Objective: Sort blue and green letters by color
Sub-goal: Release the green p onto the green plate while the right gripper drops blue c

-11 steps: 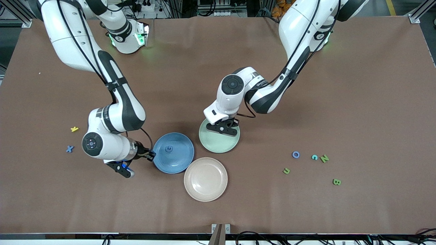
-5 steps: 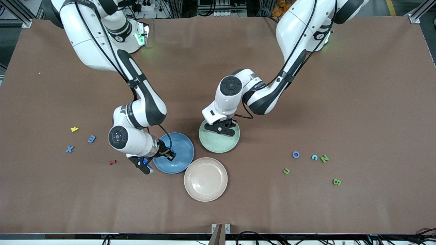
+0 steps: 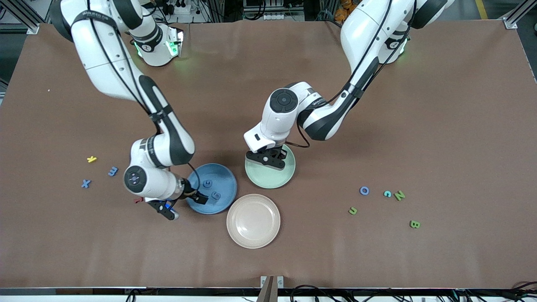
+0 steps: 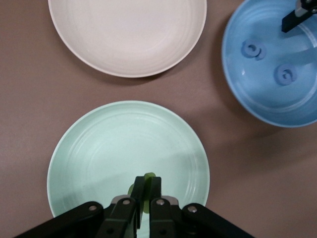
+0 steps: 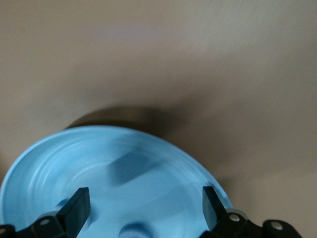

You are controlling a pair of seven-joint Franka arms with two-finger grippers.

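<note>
the yellow letter (image 3: 91, 159) lies toward the right arm's end of the table, with a blue x (image 3: 86, 183) nearer the front camera and a blue m (image 3: 113, 171) just beside them. a dark red letter (image 3: 138, 200) peeks out at about nine o'clock of the right arm's wrist.

the right gripper (image 3: 184, 205) hangs over the nine o'clock rim of the blue plate (image 3: 224, 171), its fingers (image 5: 77, 207) spread wide apart and holding nothing (the right wrist view shows bare plate between them). two blue ring-like letters (image 3: 208, 183) (image 3: 216, 195) lie inside that plate, apart from each other.

the cream plate (image 3: 253, 220) sits at about five o'clock of the blue one, almost touching it.

the left gripper (image 3: 268, 160) is over the green plate (image 3: 272, 178), at its eleven o'clock side, fingers (image 4: 140, 194) pressed together on a small green letter (image 4: 149, 177) well above the plate's surface.

toward the left arm's end of the table lie a green u (image 3: 353, 210), a blue o (image 3: 364, 190), a teal c (image 3: 387, 193), a green n (image 3: 400, 195) and a green b (image 3: 414, 224), all loose on the brown table (image 3: 440, 126).
</note>
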